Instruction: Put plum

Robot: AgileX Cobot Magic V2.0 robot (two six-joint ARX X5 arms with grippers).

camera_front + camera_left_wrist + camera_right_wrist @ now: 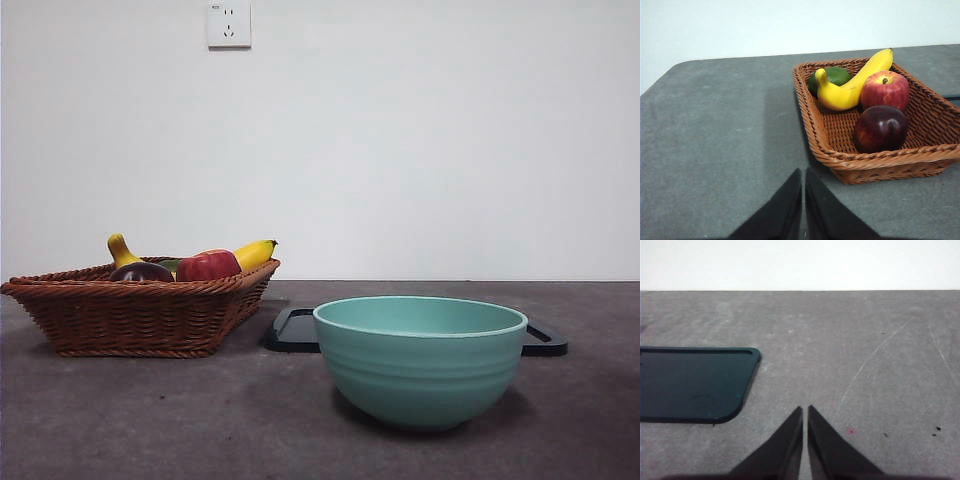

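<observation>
The plum (881, 128), glossy dark maroon, lies in a brown wicker basket (875, 162) beside a red apple (885, 89). In the front view only the plum's top (140, 271) shows over the basket rim (130, 315) at the left. My left gripper (803, 172) is shut and empty, over bare table short of the basket. My right gripper (805, 409) is shut and empty over bare table, beside a dark tray (690, 385). Neither gripper shows in the front view.
The basket also holds a yellow banana (852, 85) and a green fruit (832, 76). A teal bowl (420, 360) stands at the front middle, before a black tray (292, 330). A white wall with a socket (228, 24) is behind.
</observation>
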